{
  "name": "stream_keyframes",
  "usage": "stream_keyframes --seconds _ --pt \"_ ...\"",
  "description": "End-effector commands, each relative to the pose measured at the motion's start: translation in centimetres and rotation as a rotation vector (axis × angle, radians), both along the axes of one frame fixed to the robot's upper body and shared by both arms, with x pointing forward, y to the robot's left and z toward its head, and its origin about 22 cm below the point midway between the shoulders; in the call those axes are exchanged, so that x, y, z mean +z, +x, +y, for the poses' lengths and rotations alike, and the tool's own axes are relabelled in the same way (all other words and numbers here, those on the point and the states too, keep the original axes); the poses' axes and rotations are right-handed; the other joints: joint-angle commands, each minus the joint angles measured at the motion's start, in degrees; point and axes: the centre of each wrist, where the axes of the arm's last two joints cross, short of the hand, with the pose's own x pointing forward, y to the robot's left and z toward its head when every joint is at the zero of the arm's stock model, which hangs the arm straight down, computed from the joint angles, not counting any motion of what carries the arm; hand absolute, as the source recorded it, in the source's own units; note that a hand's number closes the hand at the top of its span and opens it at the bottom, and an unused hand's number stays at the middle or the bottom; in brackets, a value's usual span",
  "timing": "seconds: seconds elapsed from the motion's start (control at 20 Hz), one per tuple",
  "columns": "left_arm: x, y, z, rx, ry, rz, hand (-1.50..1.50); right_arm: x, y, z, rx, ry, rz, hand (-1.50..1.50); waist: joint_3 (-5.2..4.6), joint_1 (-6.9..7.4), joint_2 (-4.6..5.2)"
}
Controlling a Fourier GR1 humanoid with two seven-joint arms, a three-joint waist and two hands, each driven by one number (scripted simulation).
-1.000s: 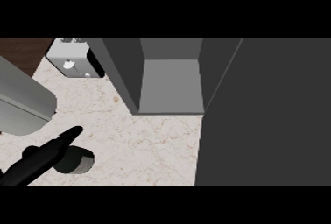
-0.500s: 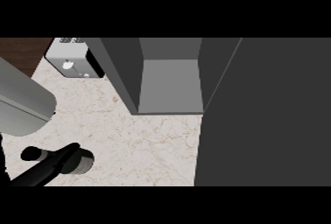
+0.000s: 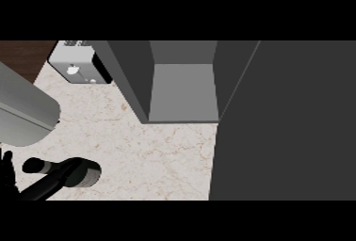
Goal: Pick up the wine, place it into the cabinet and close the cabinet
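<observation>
I see the wine (image 3: 76,172) on the counter (image 3: 153,150) lower left, my left hand (image 3: 43,187) near it, nothing yet in the open cabinet (image 3: 182,92); lifting, placing, closing all remain

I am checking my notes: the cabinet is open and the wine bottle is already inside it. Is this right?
No. The head view shows the wine bottle on the counter, by the left hand, not inside. The cabinet is indeed open.
</observation>
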Motion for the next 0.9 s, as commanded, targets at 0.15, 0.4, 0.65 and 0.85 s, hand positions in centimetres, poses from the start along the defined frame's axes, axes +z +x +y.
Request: stream_keyframes --seconds 0.15,0.4,0.65,0.85 --pt "-5.1 -0.9 3.1 0.028 -0.028 0.022 -1.50 3.0 -4.6 -1.5 0.008 0.052 -0.091 -1.50 0.00 -0.23 -0.05" --pt "-7.6 -1.9 3.9 0.022 -0.053 0.018 -1.50 2.3 -4.6 -1.5 0.012 0.036 -0.078 -1.50 0.09 -0.20 -0.01" --pt "-9.6 0.0 5.2 0.007 -0.068 0.047 -1.50 3.4 -5.6 -2.2 0.036 0.033 -0.086 -1.50 0.09 -1.01 0.06" --pt "-10.2 -0.2 4.4 -0.042 -0.098 0.039 -1.50 3.2 -4.9 -1.7 0.023 0.039 -0.075 -1.50 0.10 -0.12 0.14"
